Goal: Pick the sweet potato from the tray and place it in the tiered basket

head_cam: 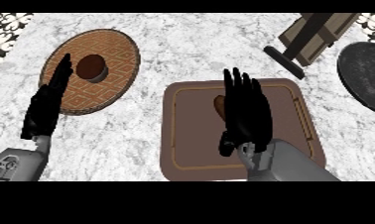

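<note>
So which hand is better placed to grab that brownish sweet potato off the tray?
The right hand: it is open over the brown rectangular tray, right beside the orange-brown sweet potato. The left hand rests open off to the side, by the round patterned placemat.

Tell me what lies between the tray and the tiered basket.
Nothing: in the head view, only bare marble counter separates the tray from the tiered basket.
</note>
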### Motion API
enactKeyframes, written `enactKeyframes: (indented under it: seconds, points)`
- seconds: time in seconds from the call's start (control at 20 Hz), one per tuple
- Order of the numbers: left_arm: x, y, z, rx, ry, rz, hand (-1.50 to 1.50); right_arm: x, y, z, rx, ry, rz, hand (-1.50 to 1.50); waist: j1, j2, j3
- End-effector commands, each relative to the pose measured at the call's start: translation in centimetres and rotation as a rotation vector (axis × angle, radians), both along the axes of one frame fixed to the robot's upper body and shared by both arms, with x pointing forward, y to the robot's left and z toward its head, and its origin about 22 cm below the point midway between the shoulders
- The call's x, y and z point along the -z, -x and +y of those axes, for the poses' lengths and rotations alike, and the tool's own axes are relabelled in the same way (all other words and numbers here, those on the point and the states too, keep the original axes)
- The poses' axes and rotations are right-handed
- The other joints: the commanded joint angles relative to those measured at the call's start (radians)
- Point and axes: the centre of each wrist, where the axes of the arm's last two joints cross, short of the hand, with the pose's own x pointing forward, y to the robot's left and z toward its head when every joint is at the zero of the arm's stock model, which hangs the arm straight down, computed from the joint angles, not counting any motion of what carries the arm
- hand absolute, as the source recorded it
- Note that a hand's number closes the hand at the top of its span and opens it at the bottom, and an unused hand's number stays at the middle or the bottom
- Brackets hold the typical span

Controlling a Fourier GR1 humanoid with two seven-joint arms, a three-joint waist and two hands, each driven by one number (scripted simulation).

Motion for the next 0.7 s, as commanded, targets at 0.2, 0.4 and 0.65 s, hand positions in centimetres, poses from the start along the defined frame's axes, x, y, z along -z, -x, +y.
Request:
enactKeyframes:
  seconds: [0.2,0.4,0.65]
  points:
    - [0.8,0.7,-0.1,-0.012,0.004,-0.002,0.00,0.8,0.9,2.1,0.169,0.182,0.019,-1.50,0.002,0.000,0.000]
    - [0.7,-0.5,0.0,-0.009,0.002,-0.004,0.00,0.4,0.3,2.6,0.166,0.207,0.009,-1.50,-0.005,0.002,0.000]
    - [0.7,0.8,-0.8,0.002,0.009,0.010,0.00,2.3,0.7,4.4,0.180,0.215,0.053,-1.50,0.009,0.001,0.001]
